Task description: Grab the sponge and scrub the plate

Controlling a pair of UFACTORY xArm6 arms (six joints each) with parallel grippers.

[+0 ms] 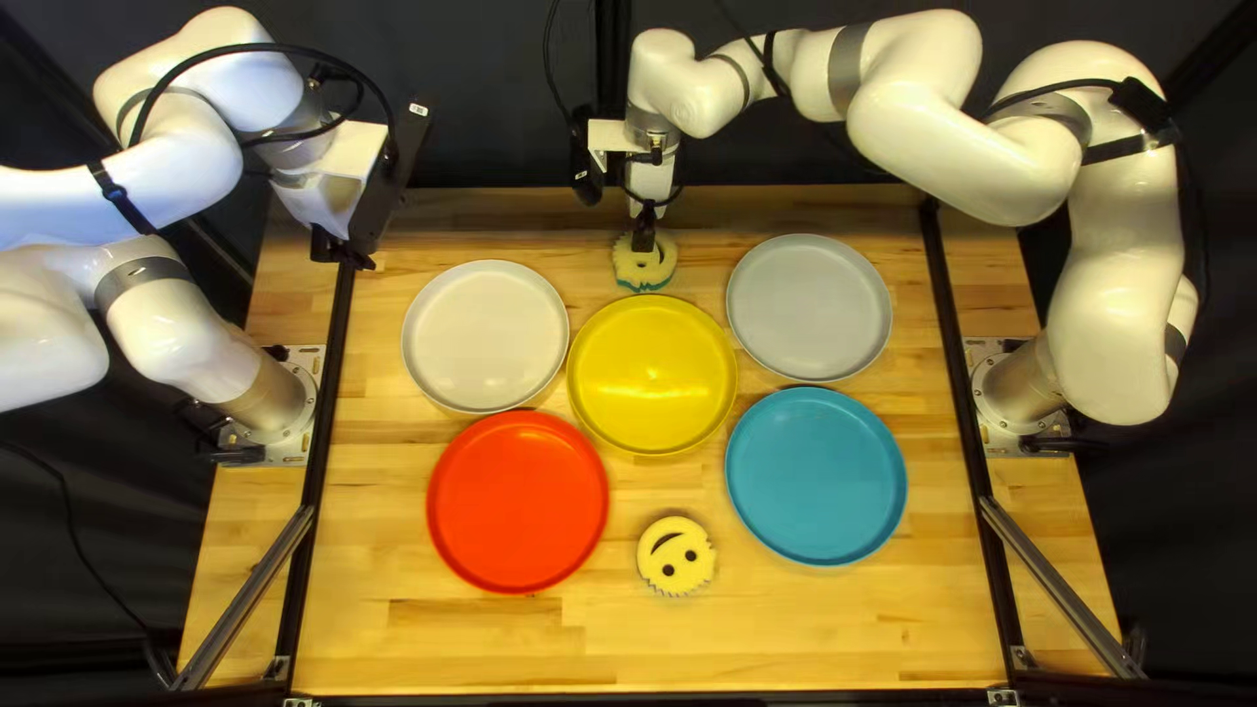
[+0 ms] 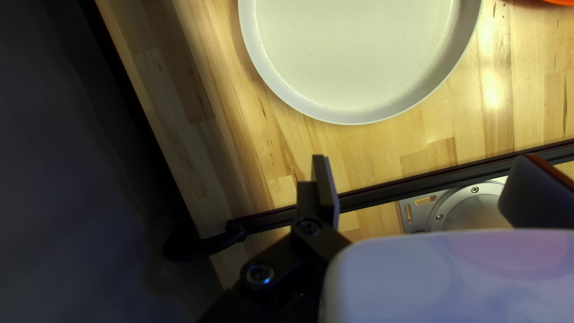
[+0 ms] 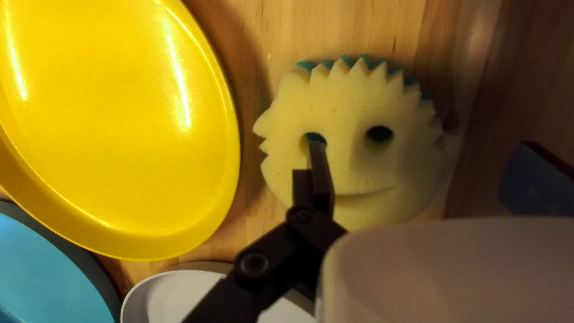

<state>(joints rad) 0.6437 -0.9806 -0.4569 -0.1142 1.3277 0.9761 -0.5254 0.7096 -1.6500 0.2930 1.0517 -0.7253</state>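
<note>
wooden table [image 1: 458, 642]: right pincer [image 1: 643, 242] partly hides far sponge [image 3: 353, 107].

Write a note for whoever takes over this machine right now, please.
Right hand: open, above the sponge beside the yellow plate, not gripping it.
Left hand: open and empty, near the white plate.
Second sponge: on the table, between the red plate and blue plate.
Done: one hand is over a sponge.
Left: grip and lift it, then scrub; which plate isn't clear.
</note>
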